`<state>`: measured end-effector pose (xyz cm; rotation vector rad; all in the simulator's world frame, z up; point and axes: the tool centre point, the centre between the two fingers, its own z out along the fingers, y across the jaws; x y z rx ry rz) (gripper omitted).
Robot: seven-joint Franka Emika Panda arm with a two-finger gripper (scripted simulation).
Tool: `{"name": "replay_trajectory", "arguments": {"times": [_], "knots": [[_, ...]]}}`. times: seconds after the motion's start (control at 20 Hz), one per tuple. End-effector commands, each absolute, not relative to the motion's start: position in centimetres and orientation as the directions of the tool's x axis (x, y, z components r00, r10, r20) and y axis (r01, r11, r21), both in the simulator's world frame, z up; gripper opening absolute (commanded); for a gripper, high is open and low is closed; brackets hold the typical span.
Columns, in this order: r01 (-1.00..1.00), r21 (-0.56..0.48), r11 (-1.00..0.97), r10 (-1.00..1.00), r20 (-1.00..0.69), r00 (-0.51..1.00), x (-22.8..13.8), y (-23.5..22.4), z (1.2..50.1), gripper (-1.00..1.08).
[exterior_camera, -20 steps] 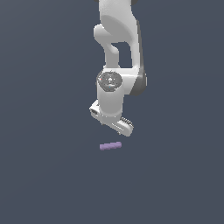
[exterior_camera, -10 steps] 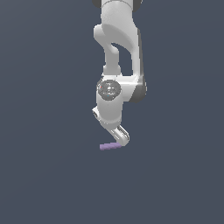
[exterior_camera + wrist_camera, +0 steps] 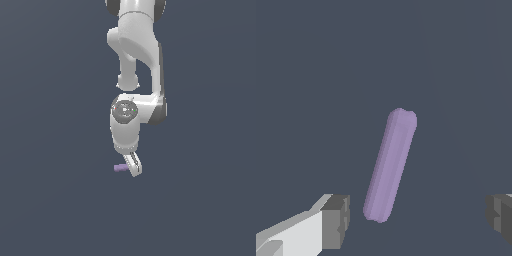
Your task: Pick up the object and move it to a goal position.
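pincer (image 3: 416,220): spread wide, dark pads (image 3: 336,220) sat well apart on either side, gripping nothing
rod (image 3: 391,165): light-purple, rounded ends, lay between the pads, tilted a bit, touching neither as far as I could see
exterior view: rod (image 3: 120,168) poked out to that view's left from behind the white finger (image 3: 134,166)
arm (image 3: 135,75): pointed straight down over it

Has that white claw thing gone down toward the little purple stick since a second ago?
Yes. In the exterior view the gripper has dropped to the level of the purple rod, which stayed put; the open jaws now straddle it.
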<state>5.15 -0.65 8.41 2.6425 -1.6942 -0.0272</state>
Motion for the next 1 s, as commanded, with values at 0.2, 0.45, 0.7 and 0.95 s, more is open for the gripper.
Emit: {"name": "replay_trajectory", "arguments": {"times": [0.2,0.45,0.7,0.95], "knots": [[-0.961,0.006,-0.275,-0.961,-0.006,0.275,6.0,-0.7,7.4,1.0],[-0.979,0.002,-0.203,-0.979,-0.002,0.203,6.4,-0.7,6.8,1.0],[-0.986,0.0,-0.165,-0.986,0.0,0.165,6.6,-0.8,6.6,1.0],[-0.987,0.001,-0.164,-0.987,0.0,0.164,6.6,-0.7,6.5,1.0]]}}
